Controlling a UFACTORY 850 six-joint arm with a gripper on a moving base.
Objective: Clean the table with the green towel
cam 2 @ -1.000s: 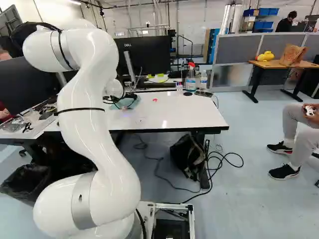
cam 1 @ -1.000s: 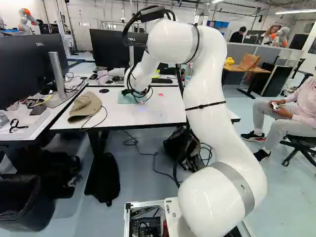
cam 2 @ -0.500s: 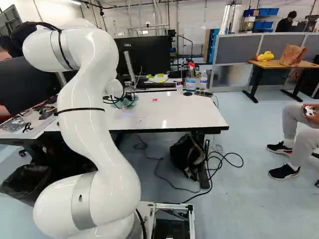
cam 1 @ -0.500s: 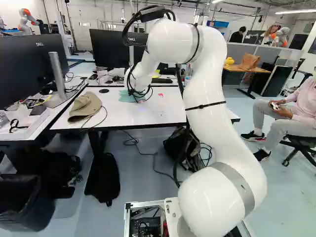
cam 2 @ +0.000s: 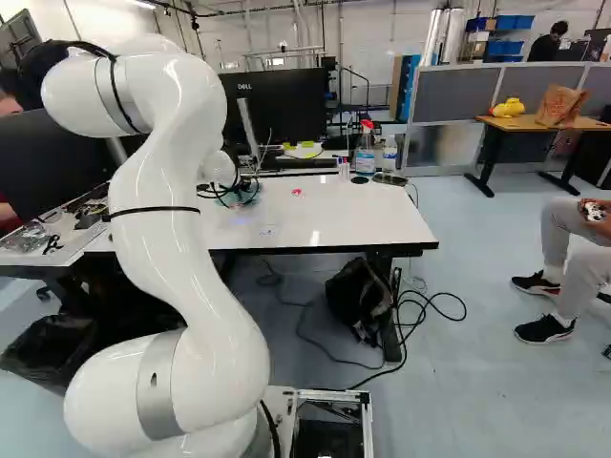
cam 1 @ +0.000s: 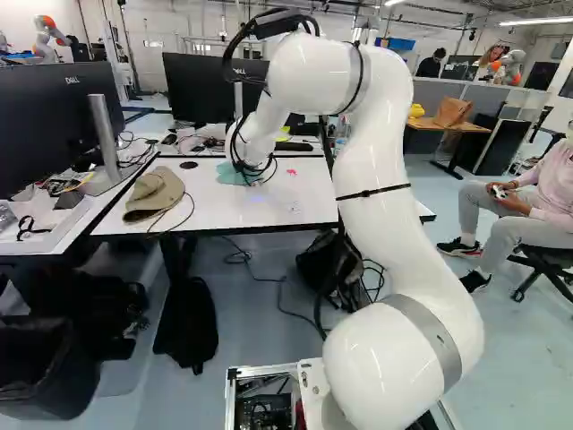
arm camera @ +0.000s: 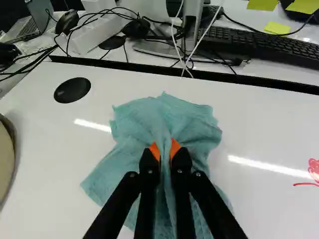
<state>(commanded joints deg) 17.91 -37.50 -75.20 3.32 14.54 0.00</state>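
Towel, green, pinched in claw and spread rumpled around it on counter, with red scribble at about three o'clock from grip, twelve straight ahead: likely heading for next wipe.

Grey partitions and a wood-topped desk stand on pale blue floor before a white wall.

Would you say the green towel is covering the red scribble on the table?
No, the red scribble shows uncovered on the table, apart from the towel.
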